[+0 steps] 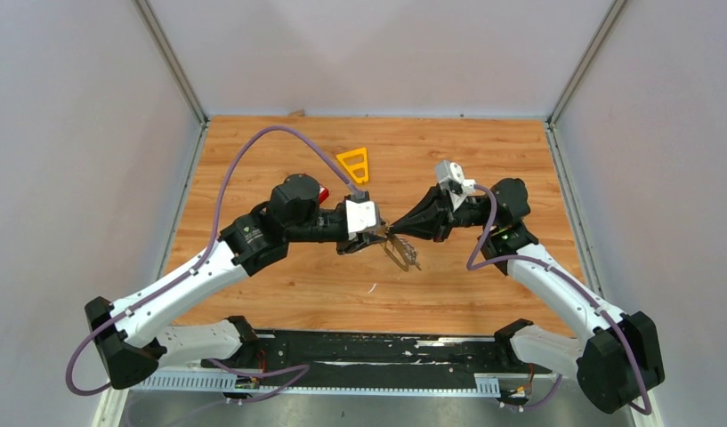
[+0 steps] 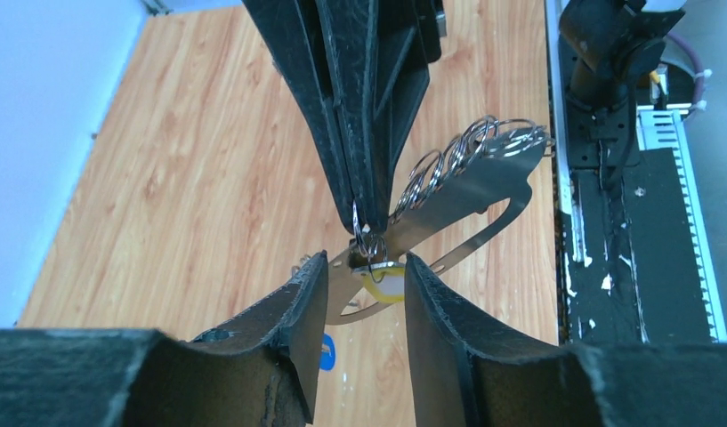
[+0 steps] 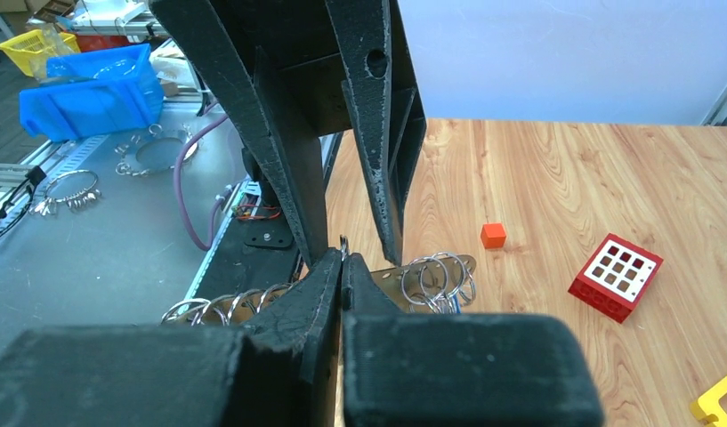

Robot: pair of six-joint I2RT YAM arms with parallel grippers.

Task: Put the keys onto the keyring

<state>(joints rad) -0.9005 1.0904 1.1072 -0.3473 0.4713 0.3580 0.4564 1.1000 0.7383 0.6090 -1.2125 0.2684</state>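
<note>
Meets tip to tip above the middle of the table [image 1: 342, 294]. Closes the left pincer [image 2: 364, 267] around the keyring, parted a little wider than the flat plate and not yet pressing on its edges near the narrow end. Clenches the right pincer [image 3: 342, 262] on a small split ring [image 2: 367, 240] at that same end, coming in from 12 o'clock in the left wrist view. Holds the keyring clear of the table, slanting toward 5 o'clock from the meeting point in the top view, with a row of larger split rings [image 2: 444, 160] strung along its far arm toward 2 o'clock. Shows the keys [image 2: 386, 289] only as a yellow scrap behind the plate. Probably handles as stiff, light, slick metal. Best pinched flat across the plate, away from the open arm. Expect springy, twist-prone wire in the small ring, so best taken close to the fingertips and eased on without jerking.
</note>
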